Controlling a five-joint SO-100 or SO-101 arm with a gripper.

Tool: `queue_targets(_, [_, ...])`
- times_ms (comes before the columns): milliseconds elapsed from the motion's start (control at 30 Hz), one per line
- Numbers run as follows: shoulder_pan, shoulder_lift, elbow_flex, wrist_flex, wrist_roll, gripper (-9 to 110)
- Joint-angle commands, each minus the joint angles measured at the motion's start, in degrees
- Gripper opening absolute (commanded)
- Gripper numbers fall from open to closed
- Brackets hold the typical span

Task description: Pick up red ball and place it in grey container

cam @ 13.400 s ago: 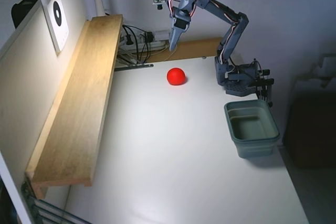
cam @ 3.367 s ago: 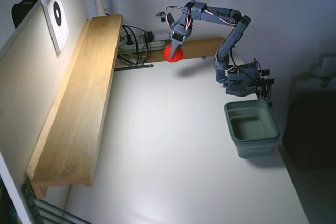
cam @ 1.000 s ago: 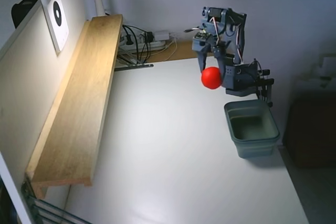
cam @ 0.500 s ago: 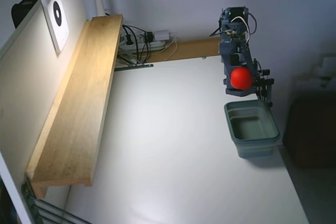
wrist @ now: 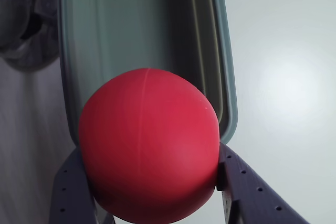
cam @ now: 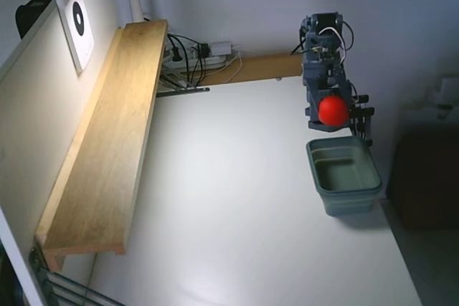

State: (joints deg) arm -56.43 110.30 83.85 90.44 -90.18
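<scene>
My gripper point(cam: 332, 114) is shut on the red ball point(cam: 333, 110) and holds it in the air, just above the far rim of the grey container point(cam: 343, 175), which stands on the white table at the right in the fixed view. In the wrist view the red ball point(wrist: 148, 145) fills the lower middle, pinched between my two dark fingers point(wrist: 247, 187). Behind it lies the open inside of the grey container point(wrist: 136, 30), which looks empty.
A long wooden shelf point(cam: 107, 141) runs along the left wall in the fixed view. Cables and a power strip point(cam: 201, 59) lie at the back. The table's right edge point(cam: 394, 241) runs close beside the container.
</scene>
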Motion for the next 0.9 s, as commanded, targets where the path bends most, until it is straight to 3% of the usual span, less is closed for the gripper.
queue_targets(0, [-0.9, -1.3, -3.8, -1.4, 0.2, 23])
queue_targets(867, [-0.9, -21.9, -20.9, -5.0, 0.2, 23])
